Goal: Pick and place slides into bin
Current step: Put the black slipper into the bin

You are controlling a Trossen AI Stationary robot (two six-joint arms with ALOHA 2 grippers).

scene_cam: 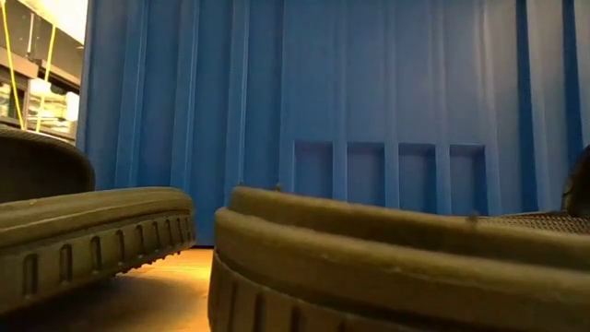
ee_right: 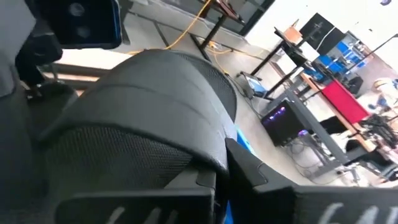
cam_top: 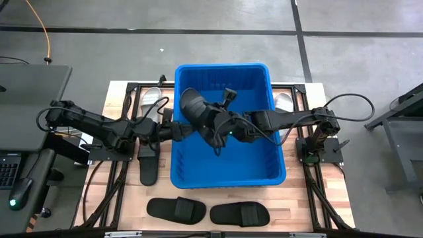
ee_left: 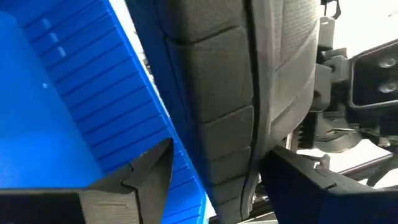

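**A:** Where does the held slide sit against the jaws?

**B:** Both arms meet over the bin [cam_top: 228, 173], above its half nearer the worktop's far edge. A black slide [cam_top: 195, 109] hangs there, clear of the bin floor. The left gripper [cam_top: 187, 129] has its jaws part-way apart with the slide between them; the left wrist view shows the sole [ee_left: 236, 99] running up between the two fingers [ee_left: 146, 171]. The right gripper [cam_top: 221, 129] has its jaws pinched shut on the same slide, as far as I can judge, with the strap [ee_right: 155, 112] right against its wrist camera.

**A:** And the long axis?

**B:** Roughly slanted from the bin's middle toward its far left corner. Straight below is bare blue floor, so a drop has open room; the left wall is the nearest edge.

**A:** The rest?

**B:** Two black slides [cam_top: 208, 211] lie side by side along the near edge, one black slide [cam_top: 148, 164] just beside the bin's left wall, one pale slide [cam_top: 151, 100] by the far left corner, another pale slide [cam_top: 284, 102] by the far right.
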